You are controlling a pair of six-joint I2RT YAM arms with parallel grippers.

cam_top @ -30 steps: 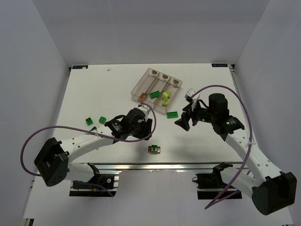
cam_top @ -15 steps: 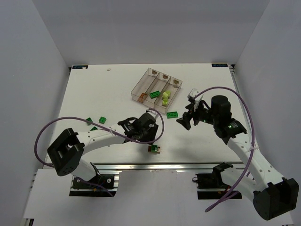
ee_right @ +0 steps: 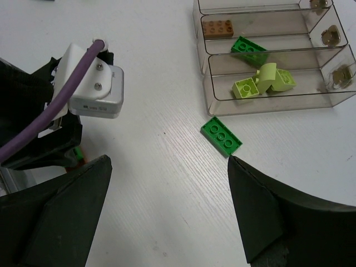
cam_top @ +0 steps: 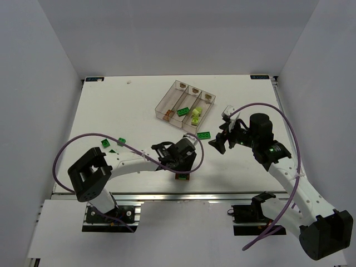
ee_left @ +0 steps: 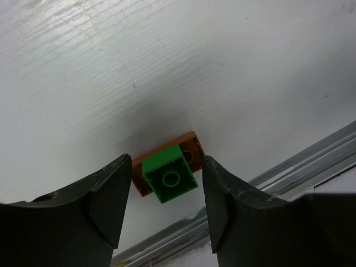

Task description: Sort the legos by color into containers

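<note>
Fig.: Left claw [ee_left: 167, 173] stands w/ jaws apart, one finger on each side of a two-piece stack, i.e. the stacked green brick [ee_left: 169, 181] seated on an orange-brown plate [ee_left: 192, 150]. The stack lies on the counter [ee_left: 167, 67] close to its near edge, beside the metal rail [ee_left: 311, 161]. This straddle reads as a set-up for a pinch. Since the stack mixes two colours, it prob. needs pulling apart before either piece is binned. Right claw [ee_right: 167, 183] gapes fully and holds nothing. It hovers over the counter near the loose green brick [ee_right: 221, 135], which rests just beside the tray [ee_right: 207, 78], so it is likely staged either for that brick or to help split the stack. Colour per bin appears set: a binned orange-brown brick [ee_right: 218, 28] in one outer bin, a binned green brick [ee_right: 249, 50] in the middle, pale yellow-green pieces [ee_right: 261, 80] in the bin nearest the loose brick. Outlying green bricks [cam_top: 121, 141] sit well apart from the tray, on the left arm's side. Hidden or unclear: the plate is mostly covered by the brick above it, w/ one end behind a finger. Whether the pads touch the stack cannot be told. In the top view the stack is largely under the left claw. The tray's top edge is cut off in the right wrist view.
</note>
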